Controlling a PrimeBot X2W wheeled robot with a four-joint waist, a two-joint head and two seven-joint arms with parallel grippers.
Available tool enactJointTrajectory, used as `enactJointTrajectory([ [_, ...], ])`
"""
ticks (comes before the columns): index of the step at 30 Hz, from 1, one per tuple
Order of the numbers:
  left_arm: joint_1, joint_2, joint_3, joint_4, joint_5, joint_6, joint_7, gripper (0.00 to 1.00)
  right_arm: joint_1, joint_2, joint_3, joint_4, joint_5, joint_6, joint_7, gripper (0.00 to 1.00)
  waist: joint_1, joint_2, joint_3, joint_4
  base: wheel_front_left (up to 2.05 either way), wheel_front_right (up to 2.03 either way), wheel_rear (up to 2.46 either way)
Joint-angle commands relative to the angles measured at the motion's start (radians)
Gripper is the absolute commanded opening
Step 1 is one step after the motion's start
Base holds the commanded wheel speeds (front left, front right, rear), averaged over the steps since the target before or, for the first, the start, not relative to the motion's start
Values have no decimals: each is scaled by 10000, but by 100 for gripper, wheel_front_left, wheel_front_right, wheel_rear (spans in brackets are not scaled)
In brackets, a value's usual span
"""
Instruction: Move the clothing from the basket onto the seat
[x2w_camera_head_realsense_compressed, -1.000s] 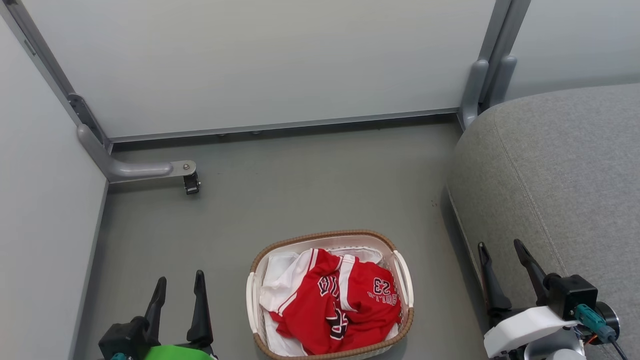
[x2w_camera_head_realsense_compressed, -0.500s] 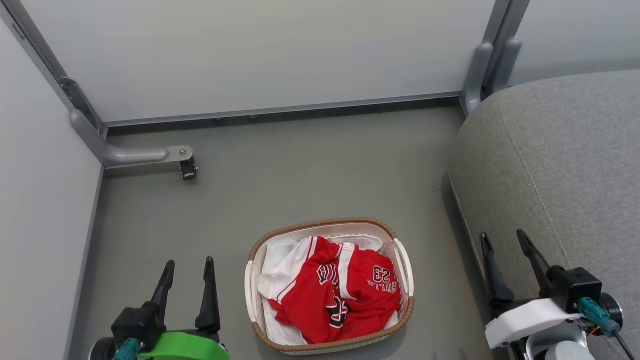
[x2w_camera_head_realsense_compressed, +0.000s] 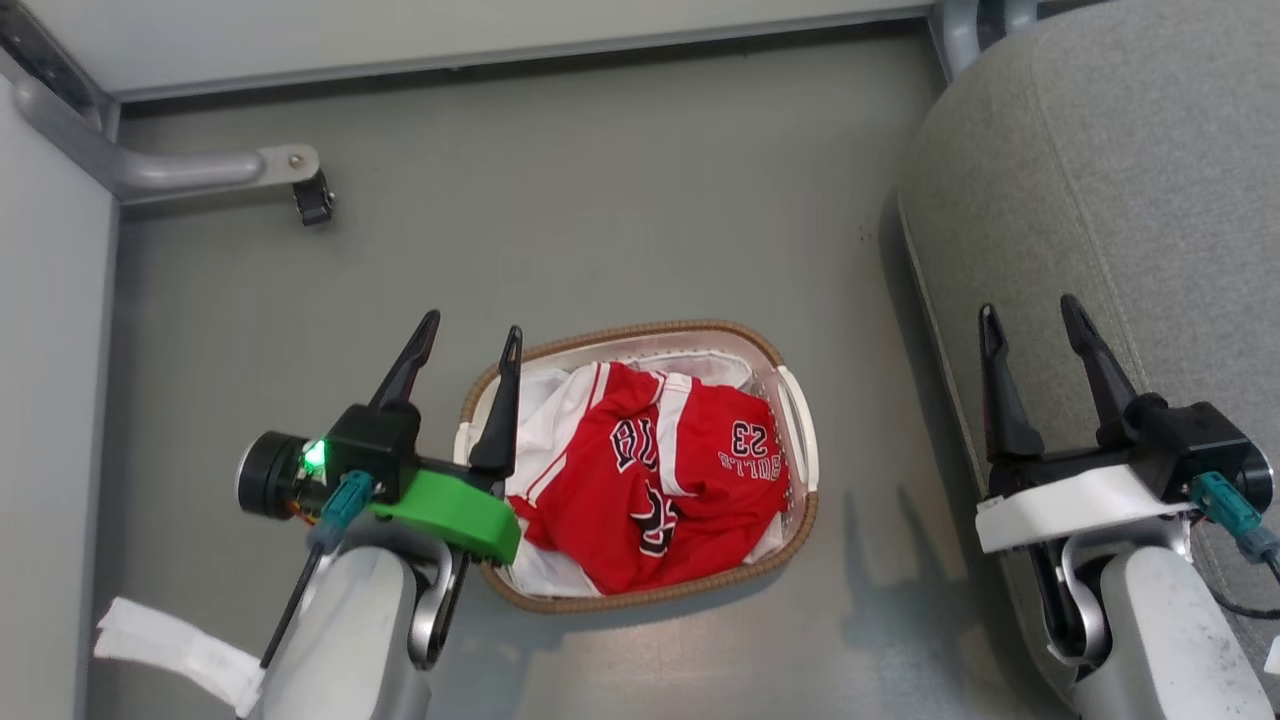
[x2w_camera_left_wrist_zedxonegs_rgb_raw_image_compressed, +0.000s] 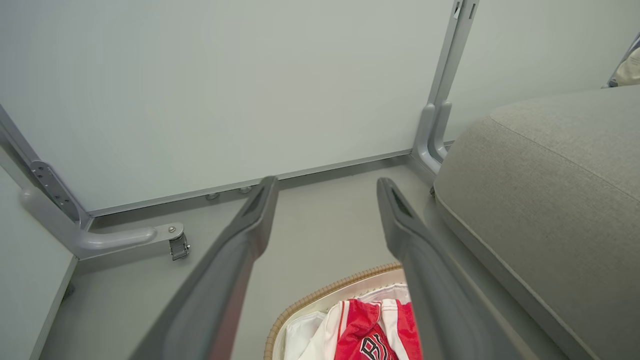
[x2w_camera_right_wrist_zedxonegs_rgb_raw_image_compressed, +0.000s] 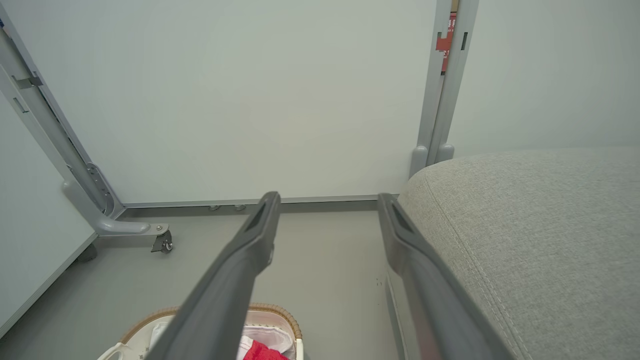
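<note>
Head view had tipped down and the left gripper (x2w_camera_head_realsense_compressed: 472, 323), wide open and empty, had closed in on the basket (x2w_camera_head_realsense_compressed: 640, 332) rim, while the right gripper (x2w_camera_head_realsense_compressed: 1029, 306) hung spread and empty by the seat (x2w_camera_head_realsense_compressed: 1130, 180); the clothing (x2w_camera_head_realsense_compressed: 660, 470) still lay in the basket, so a grab looked next.

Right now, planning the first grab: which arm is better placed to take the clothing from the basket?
Left. The left pincer, open, hangs at the basket rim beside the clothing; the right pincer, open, is over by the seat.
</note>
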Motion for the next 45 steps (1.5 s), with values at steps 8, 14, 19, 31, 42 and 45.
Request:
enactJointTrajectory([
  [8, -2239, 316, -1306, 1686, 499, -76, 7, 100, -1282, -44, 86, -262, 352, 1, -21, 100, 0, -1, 3536, -1306, 0, 0, 0],
  [14, -3197, 437, -2261, 3747, 467, -71, 7, 100, -1685, -44, 157, -418, 689, 1, -21, 100, 0, -1, 4411, -1758, 0, 0, 0],
  [19, -3855, 361, -2608, 5278, 462, -71, 176, 100, -1849, -40, 284, -550, 885, 1, -21, 100, 0, -1, 4862, -2030, 0, 0, 0],
  [31, -4874, 410, -2595, 7473, 399, 736, 566, 100, -2057, -40, 659, -841, 1221, 1, -21, 100, 0, -1, 5508, -2536, 0, 0, 0],
  [42, -5108, 446, -2458, 8441, 40, 1024, 438, 0, -1917, -44, 916, -791, 1100, 1, -21, 100, 0, -1, 5445, -2564, 0, 0, 0],
  [45, -5020, 425, -2359, 8443, -110, 1009, 277, 0, -1872, -44, 895, -729, 1030, -1, -21, 100, 0, -1, 5251, -2479, 0, 0, 0],
])
